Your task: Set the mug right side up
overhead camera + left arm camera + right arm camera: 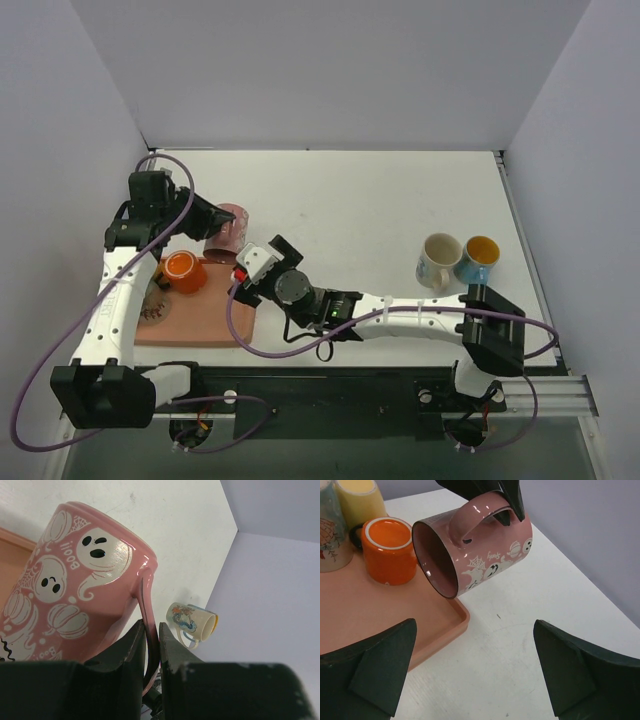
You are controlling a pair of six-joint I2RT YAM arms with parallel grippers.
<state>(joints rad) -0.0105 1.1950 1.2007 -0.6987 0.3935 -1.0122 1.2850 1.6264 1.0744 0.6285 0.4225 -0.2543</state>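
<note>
The pink mug (230,230) with white ghost and pumpkin prints hangs tilted, nearly on its side, above the far right corner of the orange tray (200,325). My left gripper (152,626) is shut on the mug's handle (146,600). In the right wrist view the pink mug (480,550) shows its open mouth turned toward the tray (370,610), handle uppermost, with the left gripper's fingers (512,500) on it. My right gripper (474,625) stands open just short of the mug, high over the table, with nothing between its fingers. From above, that right gripper (252,264) sits beside the tray's right edge.
An orange mug (387,547) stands on the tray close to the pink one, with a cream mug (330,530) and a yellow mug (360,497) to its left. Two more mugs (438,260) (478,256) stand at the table's right. The right arm stretches across the front.
</note>
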